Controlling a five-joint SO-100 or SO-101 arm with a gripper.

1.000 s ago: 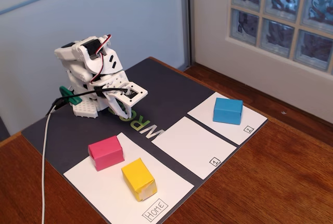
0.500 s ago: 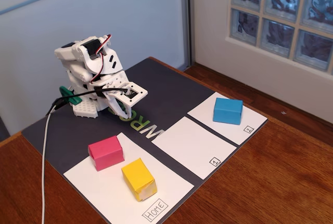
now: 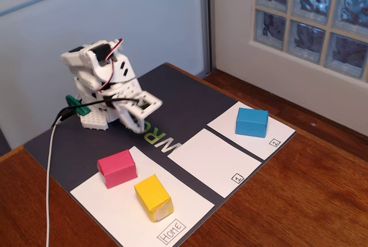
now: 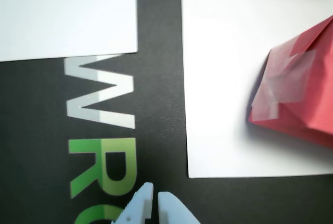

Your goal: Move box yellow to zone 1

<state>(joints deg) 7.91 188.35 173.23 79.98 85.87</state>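
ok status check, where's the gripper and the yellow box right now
Gripper shut, empty, low over the dark mat near the arm base. Box yellow on the Home panel, untouched. Zone 1 bare; pink block beside the yellow one.

Box yellow (image 3: 153,197) apparently lies on Home panel (image 3: 115,212), left of zone 1 (image 3: 213,161).

Matt yellow paper box yellow (image 3: 153,197), matt dark mat (image 3: 184,100), polished wood table (image 3: 299,195)

Even daylight, soft shadows; the arm (image 3: 109,89) is motion-blurred, the wrist view slightly soft.
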